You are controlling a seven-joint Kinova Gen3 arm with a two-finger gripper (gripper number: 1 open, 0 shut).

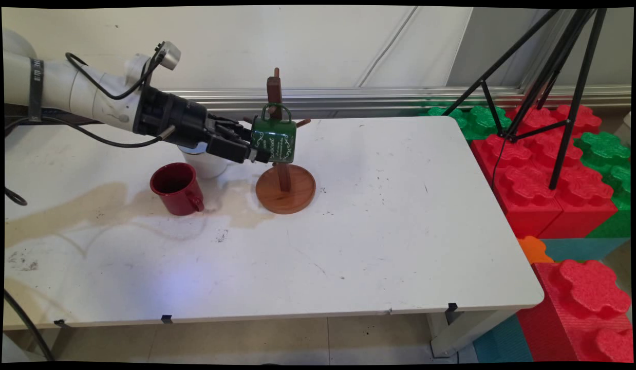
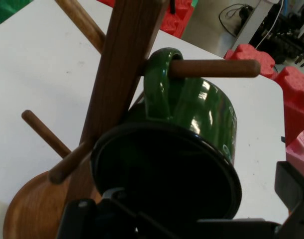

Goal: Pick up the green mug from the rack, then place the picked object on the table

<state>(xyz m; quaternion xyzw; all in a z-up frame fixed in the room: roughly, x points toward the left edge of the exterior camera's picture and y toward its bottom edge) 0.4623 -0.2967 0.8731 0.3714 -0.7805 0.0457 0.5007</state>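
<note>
Pincer point(image 1: 255, 154) is open at the rim of the green mug point(image 1: 274, 139), the mug's handle hanging over a peg point(image 2: 214, 68) of the wooden mug tree point(image 1: 283, 177). Red mug point(image 1: 176, 188) is standing upright and empty on the surface point(image 1: 379, 231); a white cup point(image 1: 207, 162) is sitting behind it, contents unseen.

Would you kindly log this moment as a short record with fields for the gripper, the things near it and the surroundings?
gripper: gripper at the rim of the green mug; it is open, not gripping
green mug: handle hooked over a peg of the wooden mug tree
mug tree: upright on its round base, on the white table
red mug: red mug upright on the table, beside the tree
white cup: white cup behind the red mug, partly hidden by the arm
surroundings: red and green foam blocks, black tripod
</note>
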